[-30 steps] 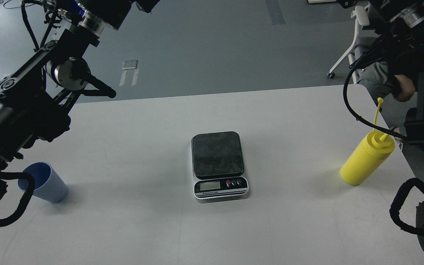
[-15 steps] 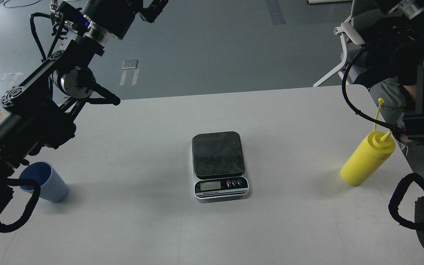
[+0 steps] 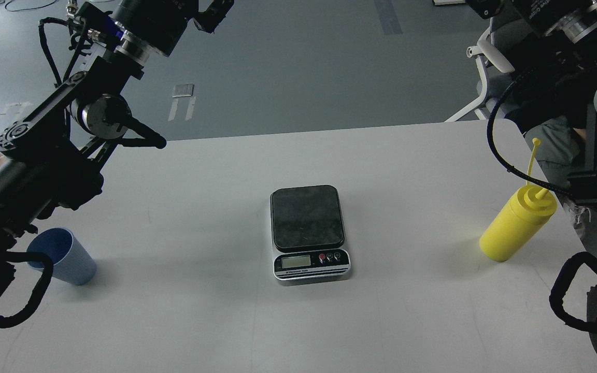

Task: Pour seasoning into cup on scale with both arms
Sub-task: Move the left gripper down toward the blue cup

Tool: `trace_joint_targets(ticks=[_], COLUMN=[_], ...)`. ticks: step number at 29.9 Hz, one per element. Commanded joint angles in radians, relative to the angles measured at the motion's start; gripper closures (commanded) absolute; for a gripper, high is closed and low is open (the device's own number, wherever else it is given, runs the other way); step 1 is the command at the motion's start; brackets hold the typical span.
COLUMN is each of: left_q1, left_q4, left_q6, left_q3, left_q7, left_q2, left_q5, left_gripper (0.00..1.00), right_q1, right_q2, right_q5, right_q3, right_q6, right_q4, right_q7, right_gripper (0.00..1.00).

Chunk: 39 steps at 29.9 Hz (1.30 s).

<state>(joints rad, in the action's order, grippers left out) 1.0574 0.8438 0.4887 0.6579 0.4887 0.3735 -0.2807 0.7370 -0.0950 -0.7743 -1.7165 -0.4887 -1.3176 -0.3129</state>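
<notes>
The light-blue ribbed cup [image 3: 65,259] stands at the table's left front, partly behind my left arm's cable loop. The scale [image 3: 309,233] sits at the table's middle with nothing on its dark plate. The yellow seasoning bottle [image 3: 516,224] stands near the right edge, its cap strap sticking up. My left gripper [image 3: 215,11] is high at the top edge, far above the cup, its fingers cut off. My right gripper [image 3: 482,5] is at the top right edge, well above the bottle, fingers also cut off. Neither holds anything that I can see.
The white table [image 3: 407,166] has its far edge about a third of the way down the frame and its right edge just past the bottle. A white chair [image 3: 487,46] and a seated person's leg [image 3: 552,140] are beyond the right corner. A black cable [image 3: 500,155] hangs near the bottle.
Both arms have shifted a little, high above the table. The cup, the scale and the bottle have stayed in place.
</notes>
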Motion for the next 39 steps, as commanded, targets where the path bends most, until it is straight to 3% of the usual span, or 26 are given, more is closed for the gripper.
trace_joint_targets(ticks=[1,25,30,37,39], left_q1=[0.0,-0.017,-0.007,0.101,0.102], left_q4=[0.0,-0.003,0.012,0.029,0.093], left_q6=[0.0,0.0,0.0,0.0,0.0], left_q3=[-0.001,0.006,-0.055,-0.096,-0.096], left_q7=[0.0,0.0,0.0,0.0,0.0], left_q2=[0.005,0.013,0.133,0.37,0.462], left_q5=[0.0,-0.002,-0.107,-0.581,-0.711], left_gripper=[0.02,0.02,0.02,0.02,0.02], right_q1=[-0.001,-0.004,-0.013,-0.033,-0.039], right_q2=[0.0,0.003,0.003,-0.002,-0.002], right_q5=[0.0,-0.003,-0.003,-0.005,-0.005], right_q3=[0.0,0.002,0.002,-0.009,-0.014], right_q6=[0.0,0.0,0.0,0.0,0.0], right_q4=[0.0,-0.003,-0.003,-0.002,-0.002], right_q7=[0.0,0.0,0.0,0.0,0.0], right_gripper=[0.0,0.0,0.0,0.0,0.0])
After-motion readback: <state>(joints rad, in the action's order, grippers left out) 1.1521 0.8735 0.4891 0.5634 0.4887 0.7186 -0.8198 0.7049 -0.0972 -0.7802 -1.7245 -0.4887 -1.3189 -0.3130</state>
